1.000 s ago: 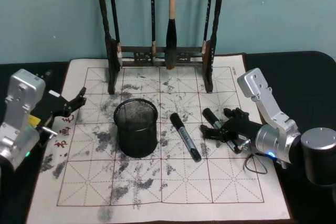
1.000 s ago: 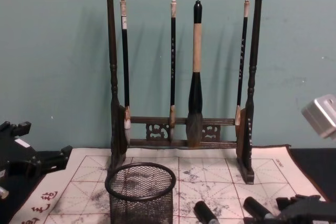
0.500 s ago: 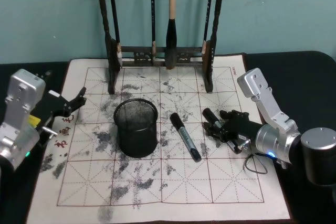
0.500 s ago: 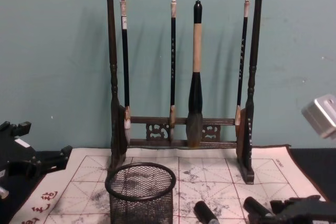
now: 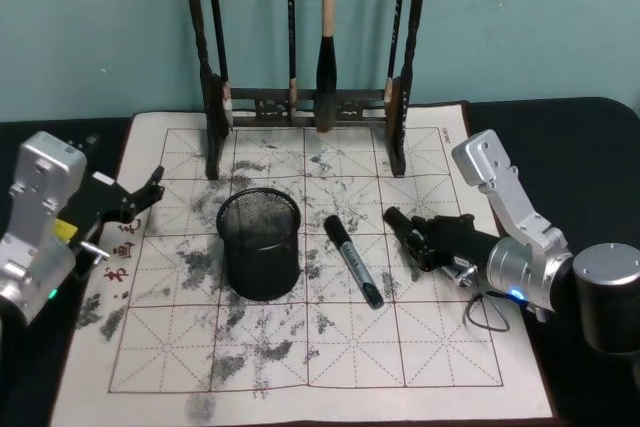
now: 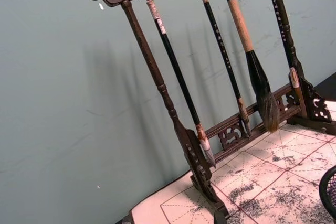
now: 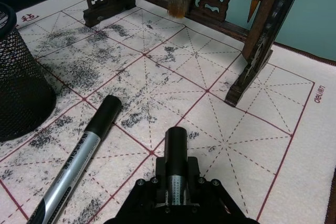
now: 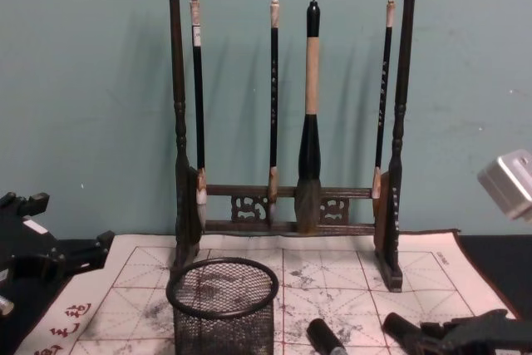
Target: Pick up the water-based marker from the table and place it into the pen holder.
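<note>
The right gripper is clamping the water-based marker, apparently mid-barrel; it should be handling light, stiff and slippery. The left gripper is idling far left.

Quick count: one marker mid-frame plus a second marker just right of it, so two. One pen holder, left of centre. One brush rack up top, four brushes hanging. One mat, one bench.
</note>
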